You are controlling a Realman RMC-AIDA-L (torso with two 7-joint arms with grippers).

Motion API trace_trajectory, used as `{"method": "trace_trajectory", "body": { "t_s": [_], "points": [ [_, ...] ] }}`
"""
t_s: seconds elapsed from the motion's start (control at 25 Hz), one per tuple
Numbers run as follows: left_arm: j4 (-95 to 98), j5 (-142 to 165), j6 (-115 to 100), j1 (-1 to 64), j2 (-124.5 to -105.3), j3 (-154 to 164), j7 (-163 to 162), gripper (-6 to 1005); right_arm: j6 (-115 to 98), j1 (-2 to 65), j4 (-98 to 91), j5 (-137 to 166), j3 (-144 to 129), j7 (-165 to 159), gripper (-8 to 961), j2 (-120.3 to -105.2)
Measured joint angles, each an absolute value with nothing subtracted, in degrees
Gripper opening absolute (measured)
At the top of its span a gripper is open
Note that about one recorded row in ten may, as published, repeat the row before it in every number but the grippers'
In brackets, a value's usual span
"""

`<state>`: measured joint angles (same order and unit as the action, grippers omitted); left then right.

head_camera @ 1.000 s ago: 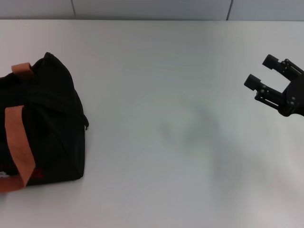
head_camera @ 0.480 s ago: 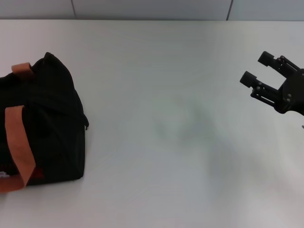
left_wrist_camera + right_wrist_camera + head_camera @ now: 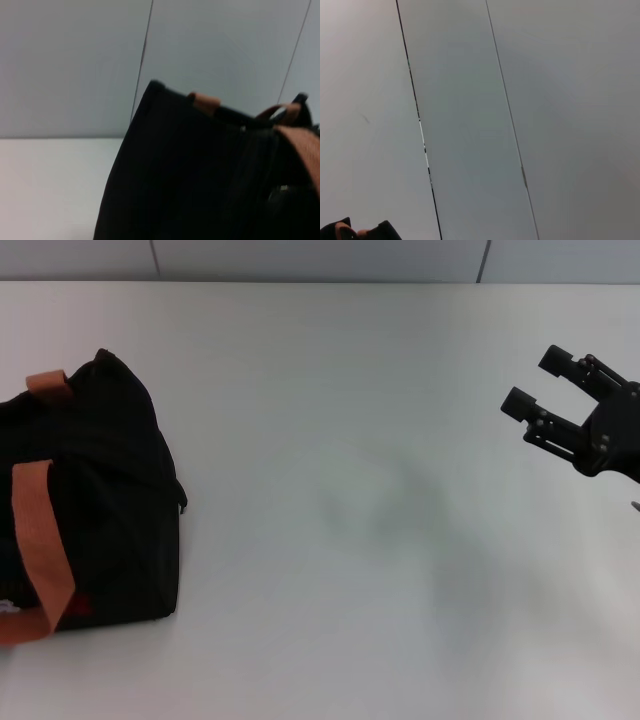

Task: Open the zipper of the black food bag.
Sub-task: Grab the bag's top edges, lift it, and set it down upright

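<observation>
The black food bag point(image 3: 95, 500) stands at the table's left edge, partly cut off by the head view. Its orange-brown straps point(image 3: 40, 540) hang over the side and top. The zipper runs along the bag's top ridge point(image 3: 110, 365), and I cannot make out its pull tab there. In the left wrist view the bag point(image 3: 200, 175) fills the frame from close up, with a strap point(image 3: 205, 102) on top. My right gripper point(image 3: 534, 380) hovers open and empty at the far right, well away from the bag. No left gripper shows in any view.
The white table point(image 3: 350, 490) stretches between the bag and the right gripper. A grey panelled wall point(image 3: 320, 258) runs along its far edge. A corner of the bag point(image 3: 350, 231) shows in the right wrist view.
My right gripper has shifted slightly left and toward the far side of the table, still open. The bag has not moved.
</observation>
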<state>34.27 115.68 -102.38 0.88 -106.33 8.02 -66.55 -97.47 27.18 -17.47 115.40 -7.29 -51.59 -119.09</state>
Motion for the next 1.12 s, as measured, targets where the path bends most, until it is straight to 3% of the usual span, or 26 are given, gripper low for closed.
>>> {"method": "trace_trajectory", "body": {
  "t_s": [0.36,0.52,1.12],
  "points": [
    [35.66,117.72,-100.56,4.21,-108.14,7.71,-64.37,724,-97.47,26.83,-17.19,115.4,-7.2,-51.63,830,-119.09],
    [35.47,117.18,-100.87,5.41,-108.73,7.61,-62.39,519,-97.52,26.66,-17.2,115.4,-7.03,-52.0,830,-119.09],
    [35.67,117.41,-101.17,12.26,-111.18,8.37,-60.84,411,-97.54,25.77,-17.23,115.4,-6.77,-52.19,831,-119.09]
  ]
}}
